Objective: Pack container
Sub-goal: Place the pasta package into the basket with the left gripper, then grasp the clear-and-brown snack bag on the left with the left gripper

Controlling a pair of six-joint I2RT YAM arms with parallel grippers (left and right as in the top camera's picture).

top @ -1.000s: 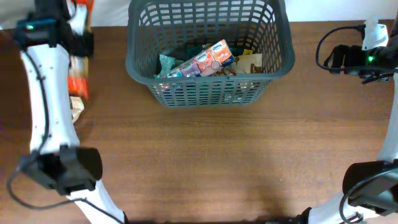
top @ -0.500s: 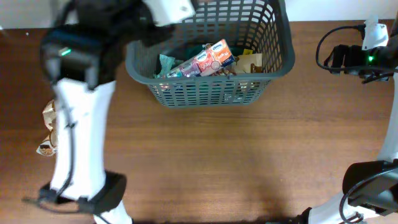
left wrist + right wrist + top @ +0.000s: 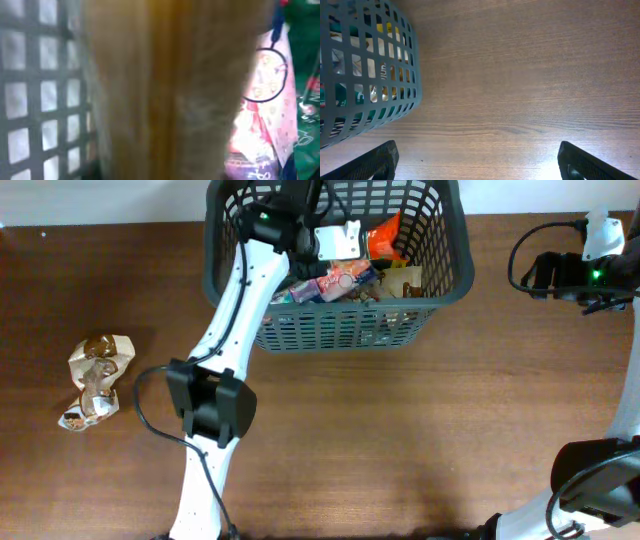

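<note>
The container (image 3: 335, 307), likely stiff and light and best gripped by its rim, is seen far on the surface (image 3: 400, 430), an orange packet (image 3: 385, 235) held over it by the left gripper (image 3: 364, 242), the right gripper (image 3: 477, 162) spread wide.

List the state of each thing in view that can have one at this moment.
container: upright on the table, partly filled with packets.
left gripper: over the container's opening, orange packet at its tip; grip hidden.
right gripper: open, empty, over the table beside the container.
crumpled packet: lying on the table, outside the container.
</note>
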